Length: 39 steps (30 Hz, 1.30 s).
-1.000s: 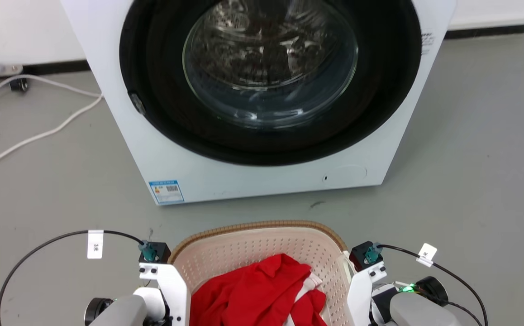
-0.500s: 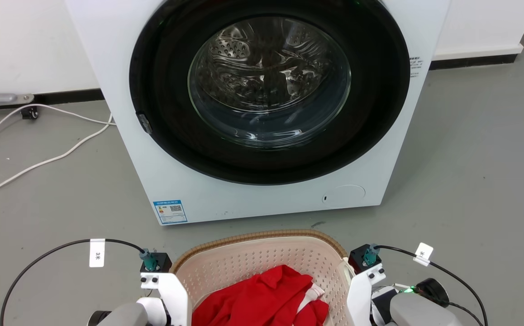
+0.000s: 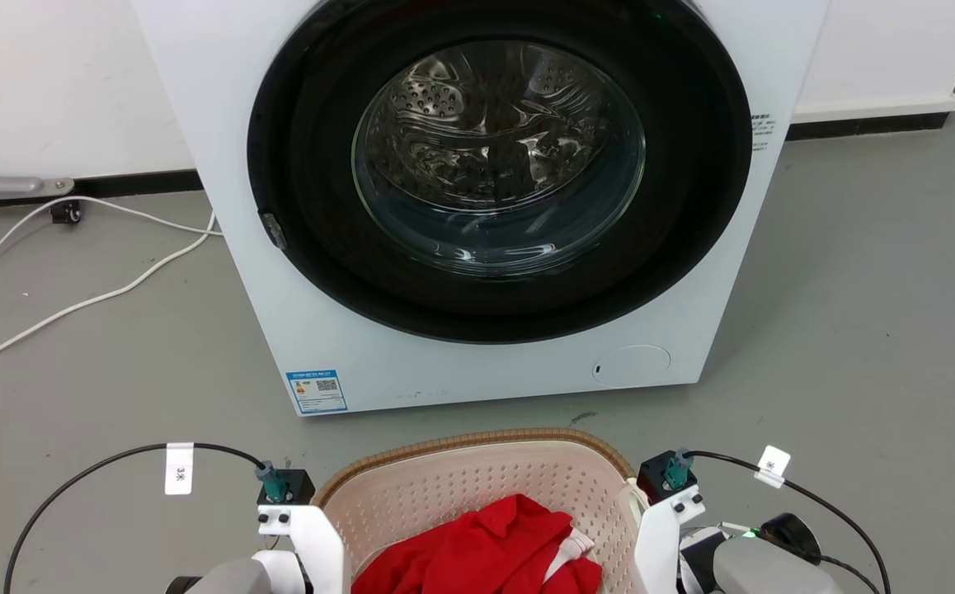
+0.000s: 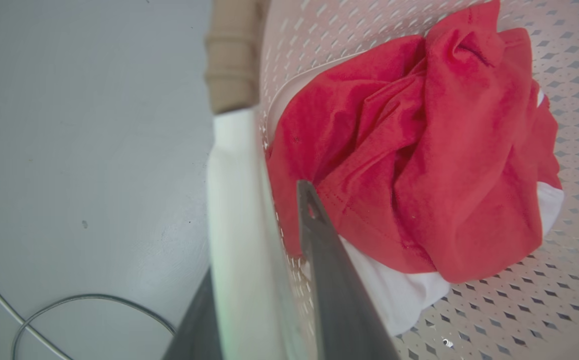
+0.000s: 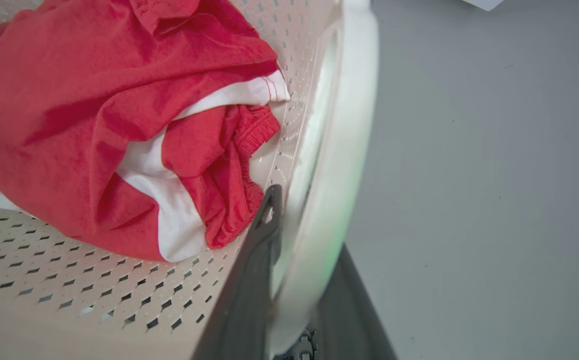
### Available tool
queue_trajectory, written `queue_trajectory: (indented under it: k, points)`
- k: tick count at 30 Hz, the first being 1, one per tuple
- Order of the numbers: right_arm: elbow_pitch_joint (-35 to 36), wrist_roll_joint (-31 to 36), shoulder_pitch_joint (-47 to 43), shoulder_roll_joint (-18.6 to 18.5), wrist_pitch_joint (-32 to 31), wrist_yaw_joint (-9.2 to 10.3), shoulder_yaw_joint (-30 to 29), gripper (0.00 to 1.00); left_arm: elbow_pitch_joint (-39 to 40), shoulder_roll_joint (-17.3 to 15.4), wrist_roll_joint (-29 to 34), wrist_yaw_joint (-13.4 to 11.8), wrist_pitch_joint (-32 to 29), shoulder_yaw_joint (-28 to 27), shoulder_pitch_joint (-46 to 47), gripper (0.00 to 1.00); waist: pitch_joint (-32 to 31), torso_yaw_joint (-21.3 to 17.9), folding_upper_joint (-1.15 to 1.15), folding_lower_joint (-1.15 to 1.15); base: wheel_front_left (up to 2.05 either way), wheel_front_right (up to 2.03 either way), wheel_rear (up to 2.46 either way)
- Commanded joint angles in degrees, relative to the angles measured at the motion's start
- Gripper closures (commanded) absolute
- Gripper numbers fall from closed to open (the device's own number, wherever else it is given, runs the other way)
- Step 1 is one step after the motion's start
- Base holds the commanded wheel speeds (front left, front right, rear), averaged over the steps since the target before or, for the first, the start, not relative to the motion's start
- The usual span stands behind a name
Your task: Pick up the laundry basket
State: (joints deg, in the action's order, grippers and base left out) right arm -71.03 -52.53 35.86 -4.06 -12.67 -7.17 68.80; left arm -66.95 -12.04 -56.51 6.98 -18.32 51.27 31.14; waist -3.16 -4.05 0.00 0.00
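Head view: laundry basket (image 3: 461, 440) shows at bottom centre, between my two wrists. A strip of grey floor (image 3: 857, 330) separates its far rim from the washer (image 3: 444, 379). Left wrist view: my left claw (image 4: 254, 250) is clamped across the basket's edge, one finger inside the wall, one outside. Right wrist view: my right claw (image 5: 304, 225) grips the opposite edge likewise. Open floor lies beyond both outer fingers.

White washer (image 3: 444, 375) stands on floor (image 3: 857, 289); red garment (image 4: 419, 150) crumpled.
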Motion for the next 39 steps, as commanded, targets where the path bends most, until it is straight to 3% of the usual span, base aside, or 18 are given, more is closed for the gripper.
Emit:
queue_trajectory:
  k: [1,39]
  points:
    - [0.3,0.0,0.9,0.2,0.3,-0.53,0.6,1.00,0.5,0.7,-0.2,0.9,-0.4,0.6,0.2,1.00,0.0,0.0,0.00,0.00,0.00,0.00,0.00]
    - [0.0,-3.5,1.0,-0.3,-0.2,-0.41,4.1,1.00,-0.3,0.0,-7.6,0.9,0.4,7.2,1.5,1.00,0.1,-0.1,0.00,0.00,0.00,0.00,0.00]
